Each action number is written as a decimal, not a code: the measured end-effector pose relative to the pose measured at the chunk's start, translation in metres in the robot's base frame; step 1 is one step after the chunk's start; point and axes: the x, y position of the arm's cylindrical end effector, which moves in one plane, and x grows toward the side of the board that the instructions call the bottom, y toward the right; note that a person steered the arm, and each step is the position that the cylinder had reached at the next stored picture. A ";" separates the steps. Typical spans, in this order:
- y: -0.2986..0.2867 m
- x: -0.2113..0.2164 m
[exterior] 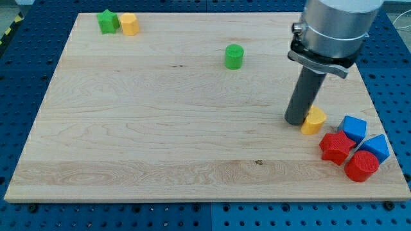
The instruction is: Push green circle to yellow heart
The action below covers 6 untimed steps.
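Observation:
The green circle (234, 56) stands on the wooden board toward the view's top, right of centre. The yellow heart (314, 120) lies at the view's right, lower down. My tip (296, 120) rests on the board touching or just beside the yellow heart's left side. The tip is well below and to the right of the green circle, apart from it.
A green star (108, 21) and a yellow hexagon block (130, 24) sit at the view's top left. A red star (336, 147), a red circle (361, 166) and two blue blocks (354, 128) (376, 147) cluster at the bottom right near the board's edge (385, 128).

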 end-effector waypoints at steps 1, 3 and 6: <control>0.004 0.003; -0.032 -0.007; -0.180 -0.105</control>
